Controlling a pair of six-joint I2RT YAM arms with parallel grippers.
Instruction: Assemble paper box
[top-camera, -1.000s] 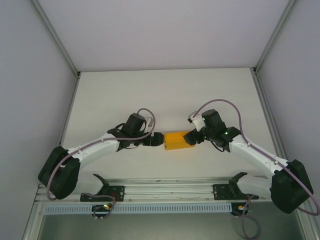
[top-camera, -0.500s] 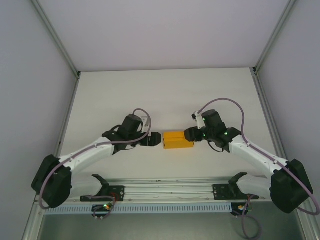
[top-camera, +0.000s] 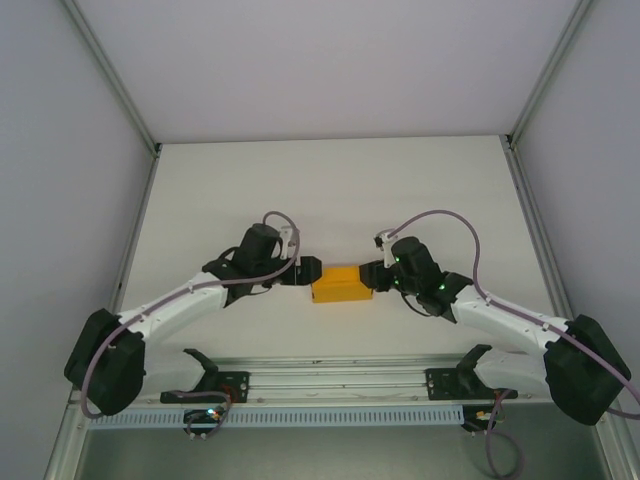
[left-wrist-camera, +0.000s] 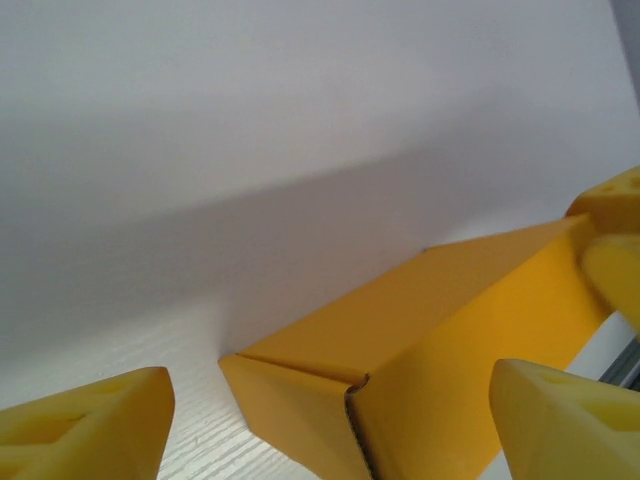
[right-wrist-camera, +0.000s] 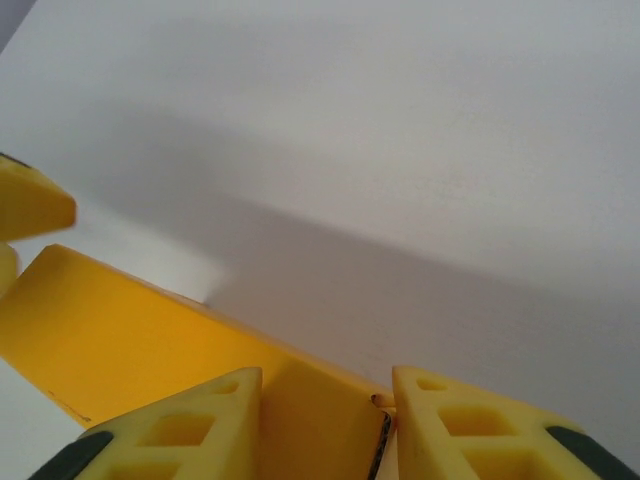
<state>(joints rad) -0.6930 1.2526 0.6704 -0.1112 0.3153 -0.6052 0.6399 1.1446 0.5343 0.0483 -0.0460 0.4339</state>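
The paper box is a small closed orange-yellow box lying on the white table, near the middle. My left gripper stands at its left end, open. In the left wrist view its fingers are spread wide, with the box's end face between them and untouched. My right gripper is at the box's right end. In the right wrist view the box end fills the gap between the two yellow fingers, which are still closing on it.
A metal rail with both arm bases runs along the near edge. White walls close the table at the back and on both sides. Open table lies behind the box.
The box and my right gripper have slid to the left and slightly toward me. The left gripper has risen a little and now sits at the box's left end.
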